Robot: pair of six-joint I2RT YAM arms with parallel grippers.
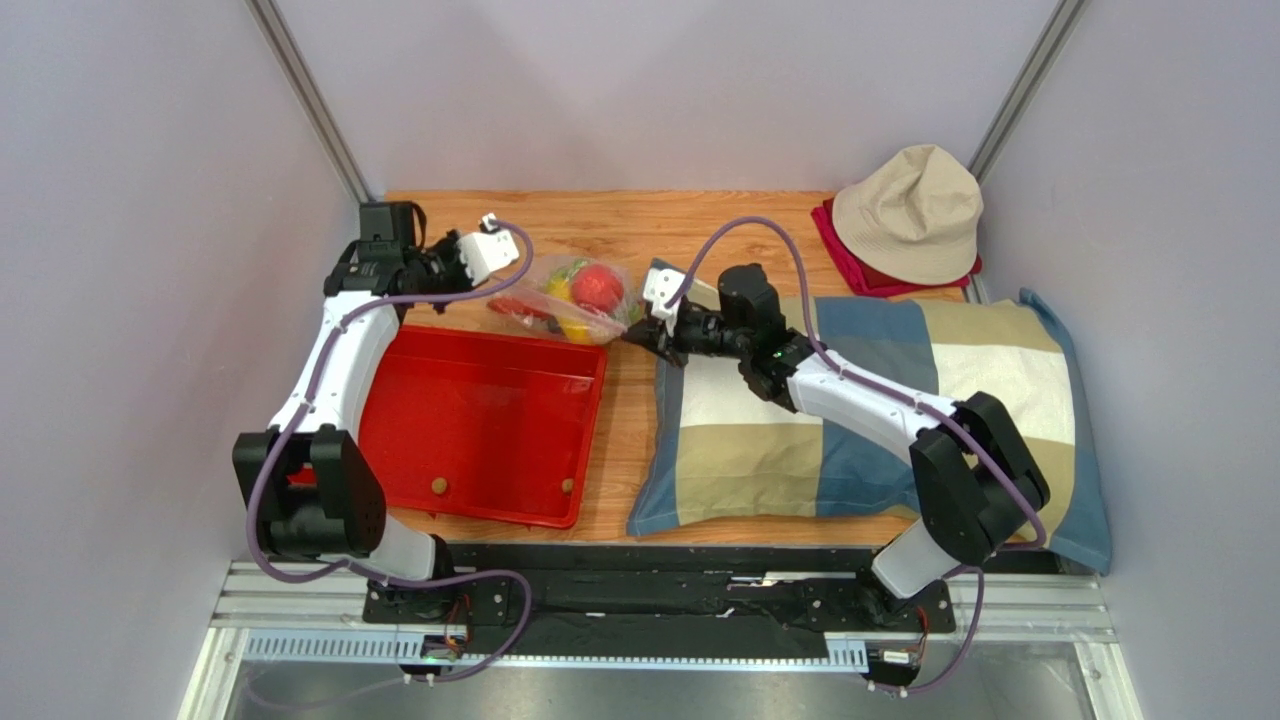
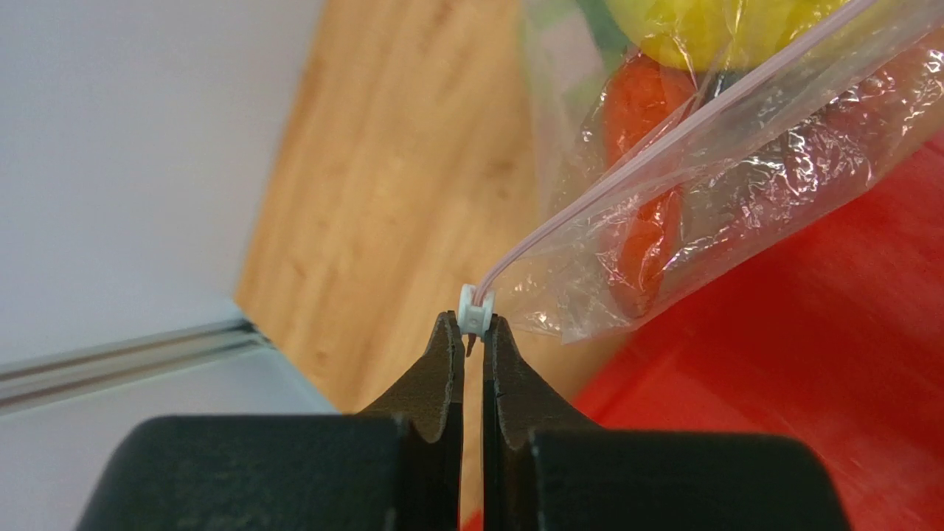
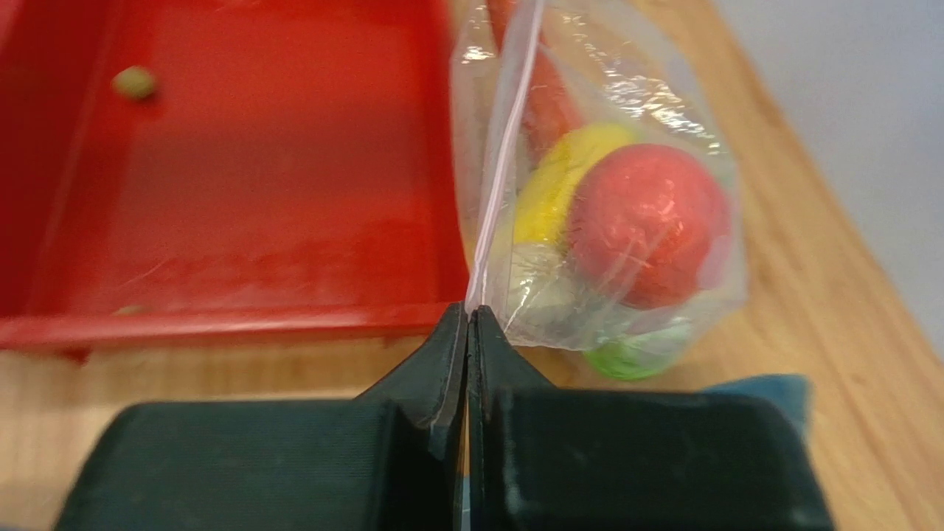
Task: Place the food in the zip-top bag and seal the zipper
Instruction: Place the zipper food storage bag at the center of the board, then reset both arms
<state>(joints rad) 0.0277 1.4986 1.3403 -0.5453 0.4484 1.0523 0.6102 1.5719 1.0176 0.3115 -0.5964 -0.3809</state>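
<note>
The clear zip-top bag (image 1: 568,305) hangs stretched between my two grippers at the far edge of the red tray. It holds the food: a red-orange fruit (image 3: 648,221), a yellow piece (image 3: 560,188), an orange carrot (image 2: 648,166) and a green piece (image 3: 632,354). My left gripper (image 2: 474,321) is shut on the small white slider (image 2: 476,309) at one end of the zipper (image 2: 665,138). My right gripper (image 3: 467,315) is shut on the bag's other corner, at the zipper end (image 3: 499,166).
The red tray (image 1: 481,428) lies under and in front of the bag, with two small round bits in it. A patchwork pillow (image 1: 887,420) lies on the right under my right arm. A beige hat (image 1: 909,210) rests on red cloth at the far right.
</note>
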